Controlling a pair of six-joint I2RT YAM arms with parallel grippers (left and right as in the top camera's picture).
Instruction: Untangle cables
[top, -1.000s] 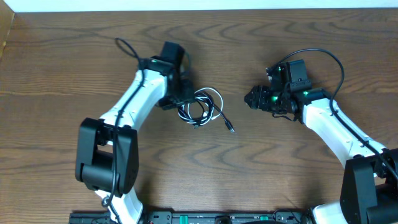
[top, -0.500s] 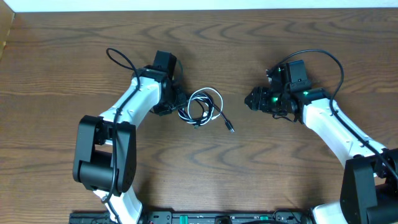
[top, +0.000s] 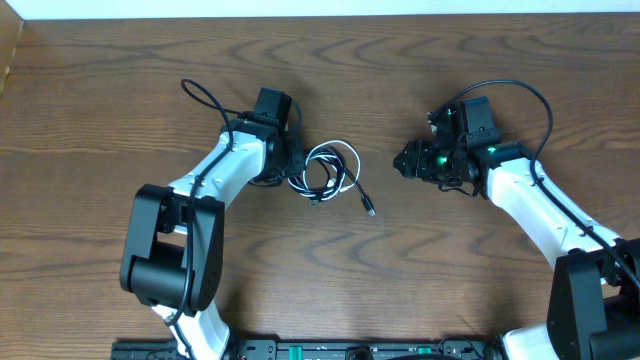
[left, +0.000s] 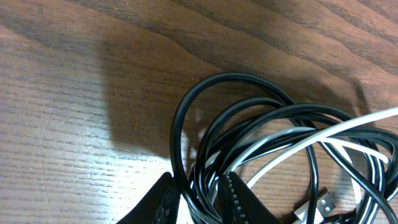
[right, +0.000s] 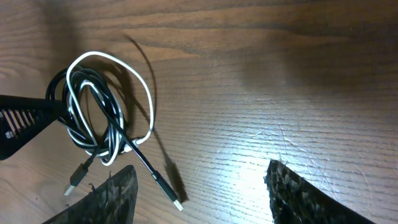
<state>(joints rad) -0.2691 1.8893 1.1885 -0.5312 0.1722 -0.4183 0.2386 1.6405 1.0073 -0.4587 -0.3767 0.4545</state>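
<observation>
The black cable (top: 312, 188) and the white cable (top: 346, 156) lie coiled together in one small bundle at the table's middle. My left gripper (top: 290, 167) is at the bundle's left edge. In the left wrist view its jaws (left: 196, 186) are closing on several strands of the black cable (left: 180, 118), while the white cable (left: 323, 137) runs off to the right. A black plug end (top: 369, 206) trails out toward the front right. My right gripper (top: 404, 160) stands open to the right of the bundle and apart from it, with bare wood between its fingers (right: 199, 180).
A silver USB plug (left: 314, 205) lies inside the coil. The arms' own thicker black wires (top: 200, 92) (top: 530, 95) loop above the left wrist and the right wrist. The wooden table (top: 320, 280) ends at a pale strip along the far edge.
The left gripper has narrowed around the bundle's left strands and its wrist has shifted a little. The bundle sits about where it was. The right arm has not moved.
</observation>
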